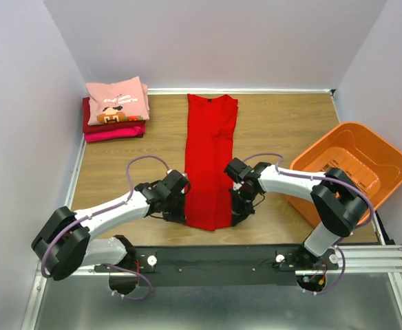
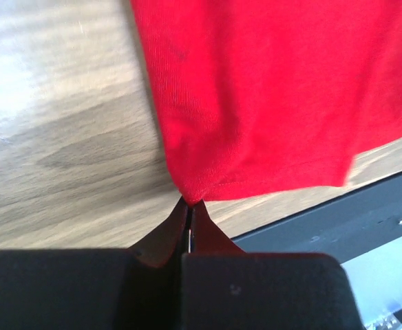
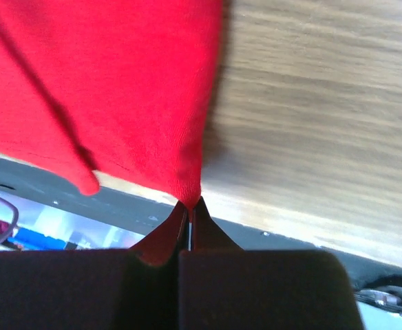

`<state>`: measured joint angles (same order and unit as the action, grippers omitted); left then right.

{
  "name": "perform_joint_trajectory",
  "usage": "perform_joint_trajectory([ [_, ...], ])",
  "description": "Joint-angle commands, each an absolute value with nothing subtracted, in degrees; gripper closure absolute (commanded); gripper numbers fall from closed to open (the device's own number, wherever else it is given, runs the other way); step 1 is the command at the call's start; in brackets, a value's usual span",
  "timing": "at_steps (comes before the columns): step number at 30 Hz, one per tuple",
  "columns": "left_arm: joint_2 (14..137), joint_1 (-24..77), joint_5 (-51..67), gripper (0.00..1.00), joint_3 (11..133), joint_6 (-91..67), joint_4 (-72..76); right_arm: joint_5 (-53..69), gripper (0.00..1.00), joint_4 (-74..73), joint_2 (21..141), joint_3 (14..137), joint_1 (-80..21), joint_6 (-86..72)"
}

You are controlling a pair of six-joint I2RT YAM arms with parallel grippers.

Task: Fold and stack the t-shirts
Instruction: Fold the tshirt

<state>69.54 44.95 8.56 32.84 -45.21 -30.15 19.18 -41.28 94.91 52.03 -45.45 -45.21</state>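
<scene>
A bright red t-shirt [image 1: 210, 158] lies folded into a long narrow strip down the middle of the table, collar at the far end. My left gripper [image 1: 182, 214] is shut on its near left corner, which shows in the left wrist view [image 2: 256, 103] pinched at my fingertips [image 2: 189, 204]. My right gripper [image 1: 234, 217] is shut on the near right corner, seen in the right wrist view [image 3: 118, 89] at my fingertips [image 3: 189, 204]. Both corners are lifted slightly. A stack of folded tees [image 1: 116, 110], pink printed one on top, dark red and magenta below, sits far left.
An orange plastic basket [image 1: 380, 155] stands at the right of the wooden table [image 1: 118, 165]. White walls close in the left, back and right sides. The black mounting rail [image 1: 215, 261] runs along the near edge behind both grippers.
</scene>
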Motion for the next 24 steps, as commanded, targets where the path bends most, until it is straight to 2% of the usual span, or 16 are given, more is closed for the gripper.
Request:
perform_joint_trajectory([
  [1,69.4,44.7,1.5,1.00,39.0,-43.2,-35.0,14.1,0.99,-45.0,92.6,57.0,-46.0,-45.9],
  [10,72.2,43.7,-6.9,1.00,46.7,-41.1,-36.2,5.0,0.99,-50.0,96.0,69.0,-45.6,-45.2],
  [24,81.5,35.4,-7.0,1.00,55.0,-33.0,-29.9,-5.8,1.00,-50.3,104.5,82.1,-41.8,-42.3],
])
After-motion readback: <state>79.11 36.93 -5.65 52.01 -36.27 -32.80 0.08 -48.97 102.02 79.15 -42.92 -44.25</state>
